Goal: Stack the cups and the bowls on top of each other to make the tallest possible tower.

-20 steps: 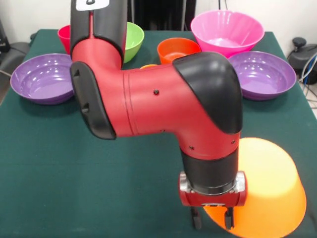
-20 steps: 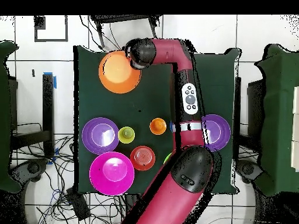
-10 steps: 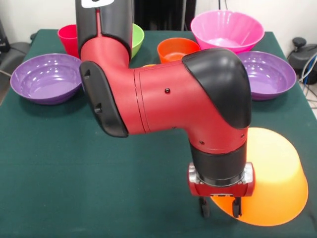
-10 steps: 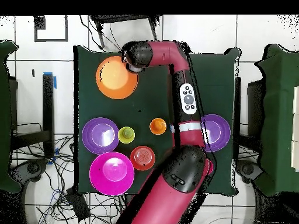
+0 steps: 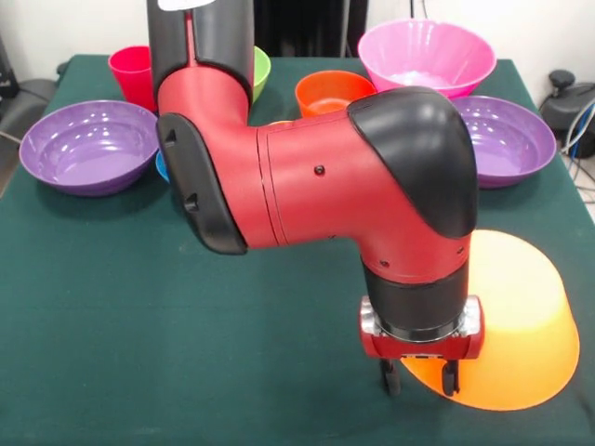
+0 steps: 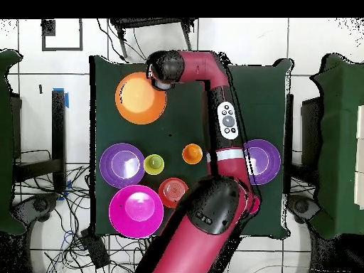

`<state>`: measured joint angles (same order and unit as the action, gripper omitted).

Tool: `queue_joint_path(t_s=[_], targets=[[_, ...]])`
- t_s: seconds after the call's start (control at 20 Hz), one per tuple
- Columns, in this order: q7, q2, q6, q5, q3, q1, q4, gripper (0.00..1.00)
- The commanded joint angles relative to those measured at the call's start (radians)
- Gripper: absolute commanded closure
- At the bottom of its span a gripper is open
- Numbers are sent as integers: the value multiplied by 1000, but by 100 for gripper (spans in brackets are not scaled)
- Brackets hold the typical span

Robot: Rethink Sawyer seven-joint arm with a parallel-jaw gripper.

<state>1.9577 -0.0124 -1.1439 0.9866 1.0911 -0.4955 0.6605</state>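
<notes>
My pincer [image 5: 420, 379] is low over the near part of the green surface [image 5: 139, 307], at the left rim of the big yellow-orange bowl [image 5: 516, 321]. That bowl lies upside down on the surface, its wide rim down. My two fingers [image 5: 390, 376] hang spread, one outside the bowl's edge and the other over its sloping wall; they are parted and hold nothing. Whether either fingertip touches the bowl cannot be told from the front view.

No tower stands; every piece sits singly on the surface. At the far side, from the front view: a purple bowl [image 5: 88, 144] at the left, upright; a red-pink cup [image 5: 130, 72] behind it; a green bowl [image 5: 258, 67] mostly hidden by my arm [image 5: 307, 186]; a small orange-red bowl [image 5: 333, 91]; the big pink bowl [image 5: 428, 56]; and a second purple bowl [image 5: 507, 137] at the right. A sliver of a blue bowl [image 5: 162, 167] shows just beside my arm's elbow cover.

The overhead view adds a translucent yellow cup [image 6: 153, 164] between the purple and orange-red bowls, and an orange cup [image 6: 192, 153] just beside my arm. The yellow-orange bowl stands well apart from all the others.
</notes>
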Motion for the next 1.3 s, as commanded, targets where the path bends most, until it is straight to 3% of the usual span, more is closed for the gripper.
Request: queue_joint_path(t_s=[0.05, 0.2, 0.35, 0.6, 0.7, 1.0, 1.3], targets=[[89, -41, -98, -16, -189, 79, 36, 0], [39, 13, 7, 35, -217, 100, 4, 0], [-19, 92, 51, 81, -222, 122, -45, 0], [95, 271, 102, 40, -293, 147, 73, 0], [135, 297, 86, 19, -304, 167, 66, 0], [215, 298, 59, -46, -302, 222, 7, 0], [363, 216, 173, -117, -337, 268, 59, 0]])
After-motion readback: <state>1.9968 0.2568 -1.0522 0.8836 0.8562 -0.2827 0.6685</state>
